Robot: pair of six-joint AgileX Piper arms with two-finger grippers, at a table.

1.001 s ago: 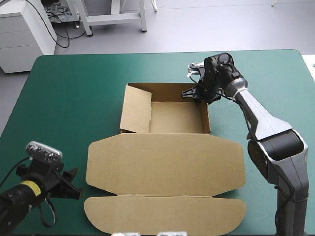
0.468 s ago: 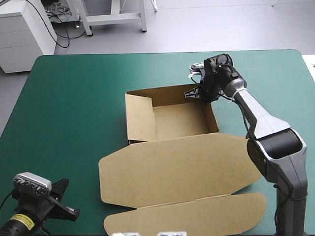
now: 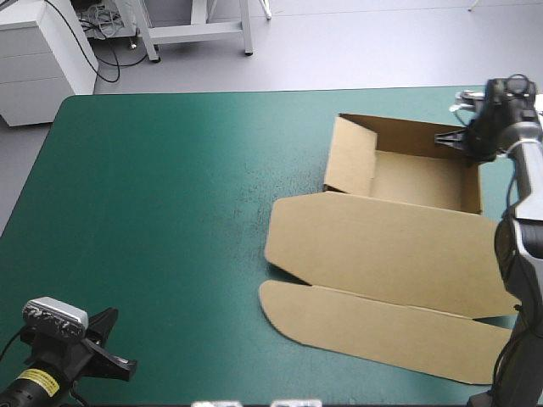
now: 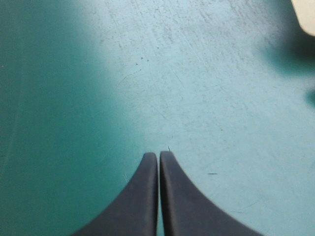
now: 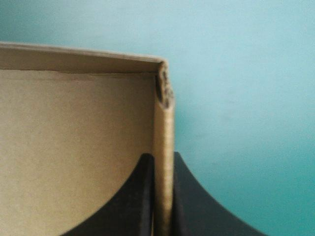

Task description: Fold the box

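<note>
R fingers clamped on box wall, L fingers together, box open tray w/ lid flat

**Brown box open by the table's right edge**

It lies on the table as an open tray, walls raised, near the far right corner. Its lid lies flat toward the near edge and ends in a rounded flap. The whole sheet sits skewed to the table's edges.

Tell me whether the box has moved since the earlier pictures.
Yes. The box has slid toward the table's right edge, its wall pinched in the right tool.
</note>
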